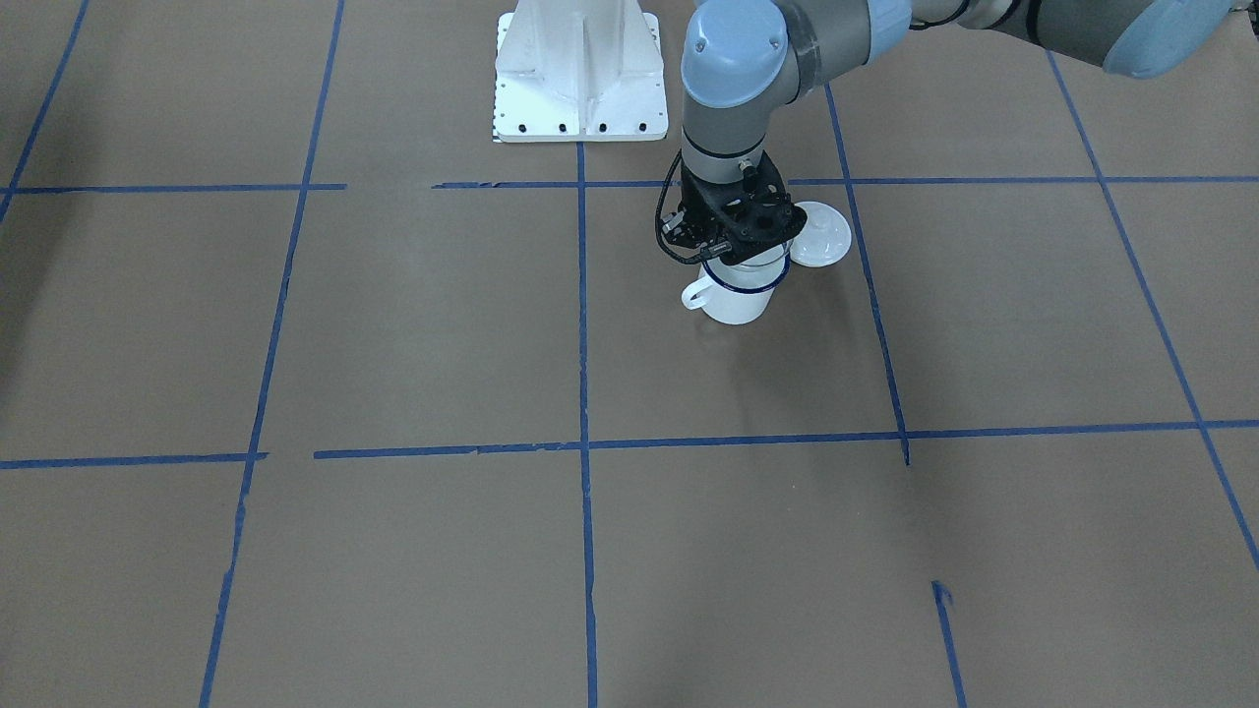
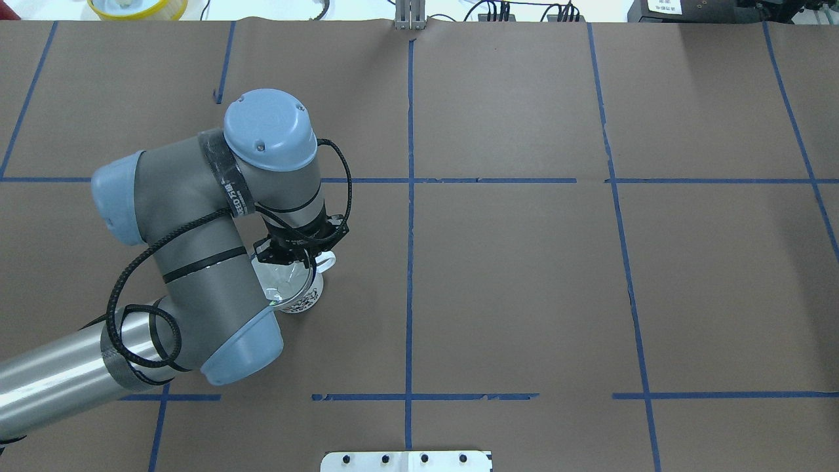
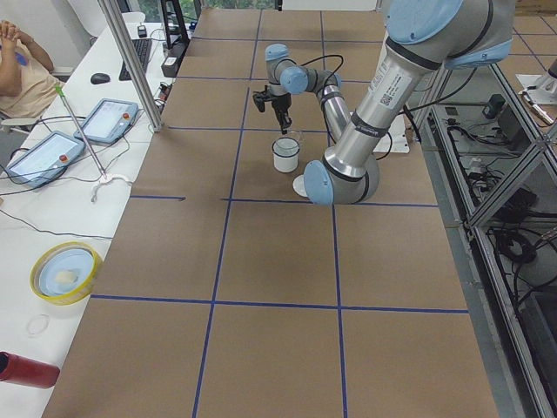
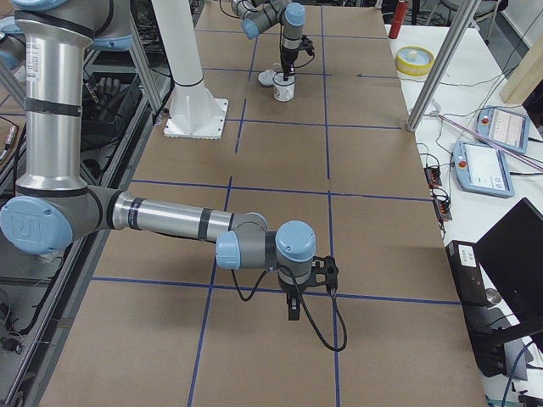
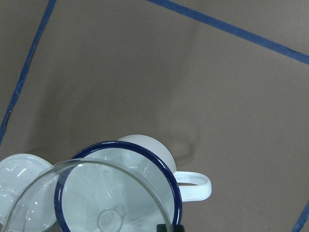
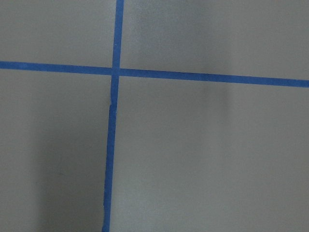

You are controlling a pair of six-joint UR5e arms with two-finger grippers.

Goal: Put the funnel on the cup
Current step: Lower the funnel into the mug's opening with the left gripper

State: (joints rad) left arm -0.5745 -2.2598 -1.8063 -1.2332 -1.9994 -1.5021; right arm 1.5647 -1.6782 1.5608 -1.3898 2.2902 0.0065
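Funnel (image 5: 91, 198) hung over cup (image 5: 149, 147) mouth; we saw left gripper (image 2: 292, 257) clamped on funnel rim. Right gripper (image 4: 293, 309): we saw it empty; open or closed, we couldn't tell.

Lid (image 1: 819, 234) just beside cup (image 1: 736, 300), left claw (image 2: 290, 255) and funnel (image 2: 282, 283) over its mouth, bare table (image 1: 443, 324) on handle side

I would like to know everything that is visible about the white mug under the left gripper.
The cup is a white mug, enamel by its look, with a dark blue rim and a small loop handle. It stands upright on the brown table. The clear funnel, held by the left gripper, hangs over its mouth, slightly off centre; whether they touch is unclear. A white lid lies close beside it.
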